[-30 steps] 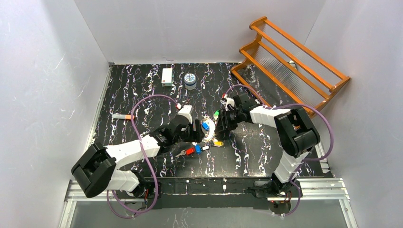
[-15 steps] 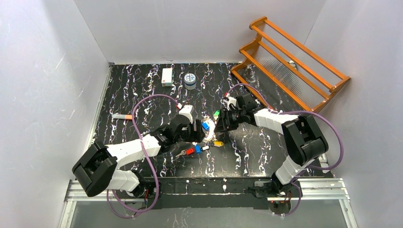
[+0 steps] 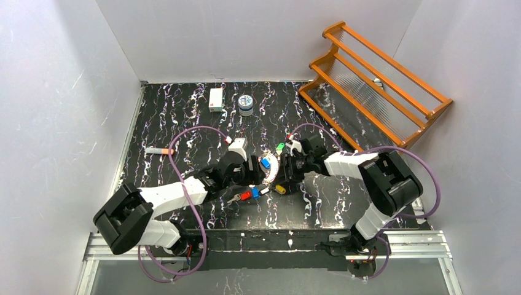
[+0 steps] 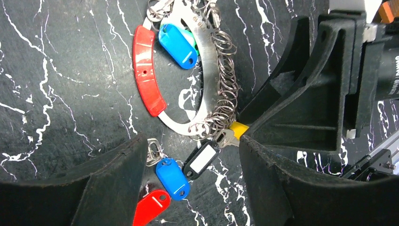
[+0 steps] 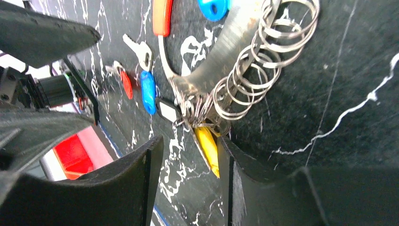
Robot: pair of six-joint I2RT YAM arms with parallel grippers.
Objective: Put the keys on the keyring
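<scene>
1. Nearest me, three loose keys point(image 4: 173, 178) lie on the black marbled table point(image 3: 184, 117). They are tagged red, blue and black-and-white, and sit just short of the lower end of the keyring point(image 4: 202, 70). None of them looks threaded yet.
2. The left gripper point(image 4: 193, 141) hangs over those three with its jaws spread wide and nothing in them. The keys lie on the table between its fingers, untouched.
3. The right gripper point(image 5: 189, 140) faces it from the other side, low to the table, with its jaws partly apart. A yellow-tagged key point(image 5: 208, 148) lies between its fingers, close against one, with a gap showing on the other side. I'd call it straddled, not pinched.
4. The keyring is a curved steel band with a red grip point(image 4: 146, 70), strung with many small split rings point(image 4: 226, 89). It lies flat between the two grippers, with a blue tag point(image 4: 178, 40) near its far end.
5. The yellow key's metal end sits right at the near cluster of rings. I can't tell whether it is hooked on.
6. To my eye, the step in hand is taking up the yellow key for threading.
7. Next, the right jaws need to close squarely on the tag. A ring then has to be held steady while the key is worked onto it, and these thin rings look prone to slide.
</scene>
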